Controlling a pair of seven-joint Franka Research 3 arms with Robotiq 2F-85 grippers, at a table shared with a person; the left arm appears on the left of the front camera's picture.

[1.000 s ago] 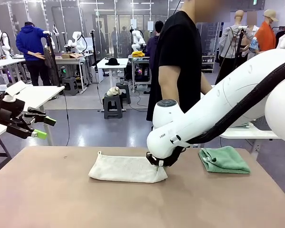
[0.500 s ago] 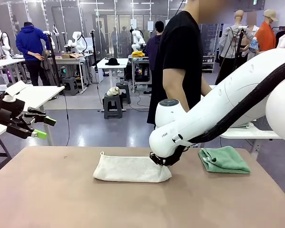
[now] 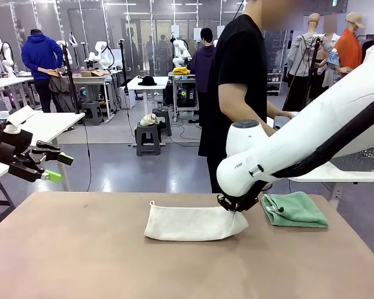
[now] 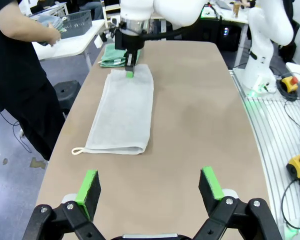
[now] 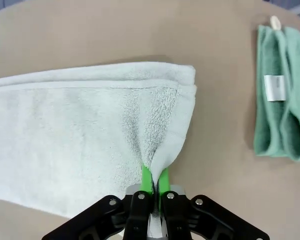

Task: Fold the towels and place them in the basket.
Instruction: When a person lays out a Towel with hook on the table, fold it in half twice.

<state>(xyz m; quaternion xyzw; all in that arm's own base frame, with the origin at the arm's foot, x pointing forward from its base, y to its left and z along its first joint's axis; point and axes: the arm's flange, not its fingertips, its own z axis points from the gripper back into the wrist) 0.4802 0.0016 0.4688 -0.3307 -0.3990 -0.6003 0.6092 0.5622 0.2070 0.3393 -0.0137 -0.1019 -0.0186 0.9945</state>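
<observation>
A cream-white towel [image 3: 193, 223] lies folded lengthwise in the middle of the table, also seen as the cream-white towel [image 4: 124, 107] and the cream-white towel [image 5: 85, 125]. My right gripper [image 3: 237, 207] is shut on its right end, pinching a ridge of cloth between the green pads [image 5: 153, 181]. A mint green towel [image 3: 294, 209] lies folded just to the right, the same mint green towel [image 5: 282, 117] in the right wrist view. My left gripper [image 3: 55, 167] hangs open off the table's left side, with nothing between its fingers [image 4: 88, 186].
A person in a black shirt [image 3: 237, 93] stands at the far edge, a hand at a dark lattice basket [image 4: 75, 21] on a white side table [image 3: 327, 173]. The near half of the brown table [image 3: 112, 268] is bare.
My right gripper has dragged the cream-white towel to the right, closer to the mint green towel. The left arm has not moved. The person has shifted right.
</observation>
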